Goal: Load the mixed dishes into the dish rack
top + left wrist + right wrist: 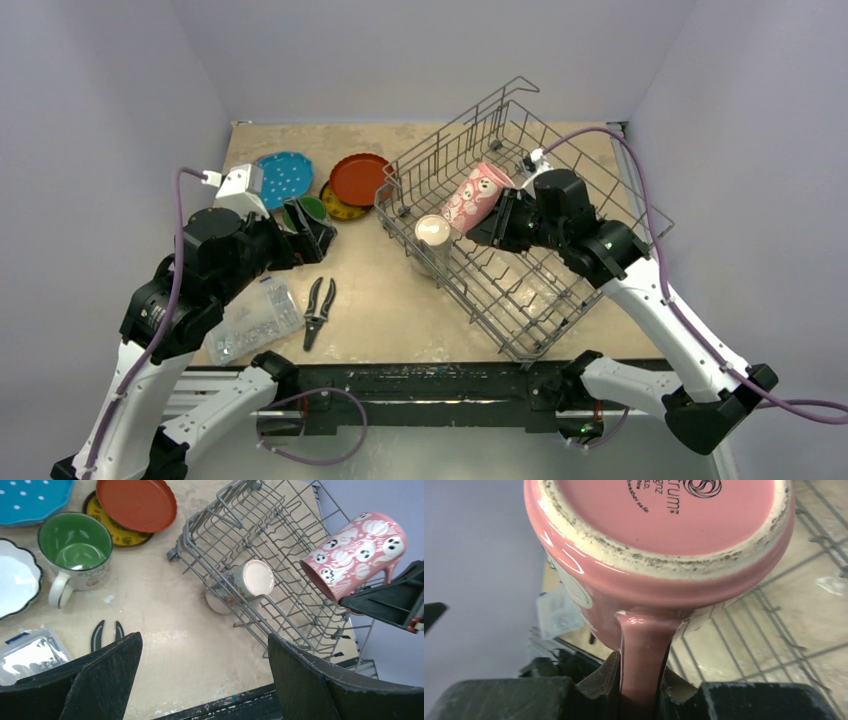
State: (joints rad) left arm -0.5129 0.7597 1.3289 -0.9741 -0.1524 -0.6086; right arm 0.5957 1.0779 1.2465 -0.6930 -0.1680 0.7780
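Observation:
The dish rack (520, 215) is a grey wire basket standing askew at centre right. My right gripper (497, 222) is shut on the handle of a pink ghost-patterned mug (475, 195) and holds it tilted above the rack; in the right wrist view the gripper (640, 675) pinches the handle below the mug's base (659, 555). A small beige cup (433, 232) sits among the wires at the rack's near-left corner. My left gripper (204, 637) hangs open and empty over bare table. On the table lie a cream mug (75, 550) with a green inside, a white fluted bowl (15, 577), a blue dotted plate (30, 500), and a red-orange plate (135, 502) on a yellow plate (117, 530).
Black-handled pliers (318, 310) and a clear plastic box (255, 318) of small parts lie near the table's front left edge. The rack's raised wire handle (500, 100) stands at the back. Walls close in behind and on both sides.

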